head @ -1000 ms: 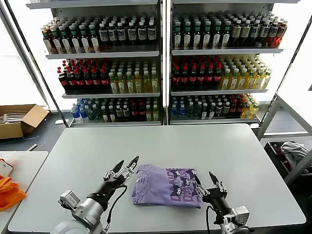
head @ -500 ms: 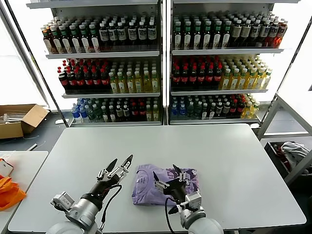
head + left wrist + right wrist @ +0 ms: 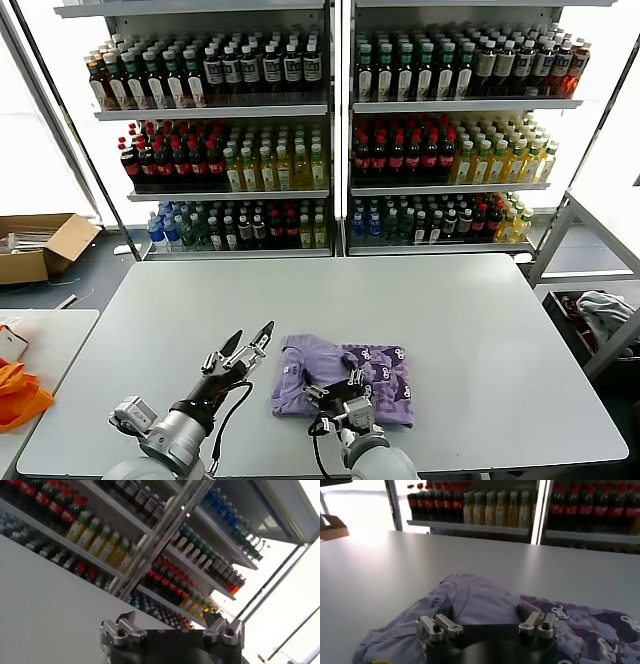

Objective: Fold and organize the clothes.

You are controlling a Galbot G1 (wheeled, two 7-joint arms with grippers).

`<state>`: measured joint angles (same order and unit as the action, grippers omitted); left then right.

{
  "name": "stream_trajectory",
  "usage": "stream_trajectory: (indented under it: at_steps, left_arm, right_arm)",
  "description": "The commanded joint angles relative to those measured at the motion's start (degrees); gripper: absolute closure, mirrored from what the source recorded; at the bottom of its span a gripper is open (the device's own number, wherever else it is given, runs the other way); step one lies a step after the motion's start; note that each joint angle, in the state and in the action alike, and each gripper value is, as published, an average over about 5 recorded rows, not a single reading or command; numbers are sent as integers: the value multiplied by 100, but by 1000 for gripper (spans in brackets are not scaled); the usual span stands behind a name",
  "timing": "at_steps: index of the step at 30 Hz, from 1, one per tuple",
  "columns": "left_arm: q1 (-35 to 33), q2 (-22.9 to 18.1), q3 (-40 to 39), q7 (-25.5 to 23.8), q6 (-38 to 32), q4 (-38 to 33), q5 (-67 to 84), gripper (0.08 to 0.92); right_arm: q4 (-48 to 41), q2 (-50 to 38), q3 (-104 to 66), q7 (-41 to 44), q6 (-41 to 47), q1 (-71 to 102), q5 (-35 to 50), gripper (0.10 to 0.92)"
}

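Observation:
The lavender T-shirt [image 3: 370, 375] lies folded on the white table [image 3: 450, 320], near its front edge, with the purple-and-white print facing up on its right half. Its left part is slightly rumpled. My right gripper [image 3: 333, 386] is open and hovers low over the shirt's near left-middle part. In the right wrist view the shirt [image 3: 480, 597] lies spread just beyond the open gripper [image 3: 489, 620]. My left gripper [image 3: 250, 338] is open and empty above the bare table, just left of the shirt. The left wrist view shows that gripper [image 3: 172, 622] pointing at the shelves.
Shelves of bottles [image 3: 330, 130] stand behind the table. A cardboard box [image 3: 40, 245] sits on the floor at far left. An orange cloth [image 3: 20, 395] lies on a side table at left. A white-and-grey cloth [image 3: 602, 305] lies in a rack at right.
My right gripper has swung from the shirt's right edge leftward across it, to above its near left-middle. The shirt's left part looks more rumpled. The left gripper has barely moved.

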<state>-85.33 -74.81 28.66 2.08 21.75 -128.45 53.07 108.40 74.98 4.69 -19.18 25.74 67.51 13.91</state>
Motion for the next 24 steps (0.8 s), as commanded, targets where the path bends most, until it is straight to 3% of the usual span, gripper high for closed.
stream_trajectory:
  at_steps: [1, 7, 15, 24]
  left_arm:
    - [-8, -7, 31, -9, 11, -79, -11, 177]
    - [20, 102, 146, -44, -10, -3, -76, 177]
    - [-96, 174, 359, -173, -70, -133, -264, 177]
    - [-185, 320, 671, -260, -104, -103, -331, 177]
  right_arm:
    - [1685, -566, -869, 511, -825, 359, 69, 203]
    - [2280, -734, -2205, 977, -1507, 1481, -46, 203]
    - [2084, -443, -3879, 1568, -2247, 2611, 58, 203]
    - [1993, -69, -4467, 1763, -2820, 3399, 119, 203]
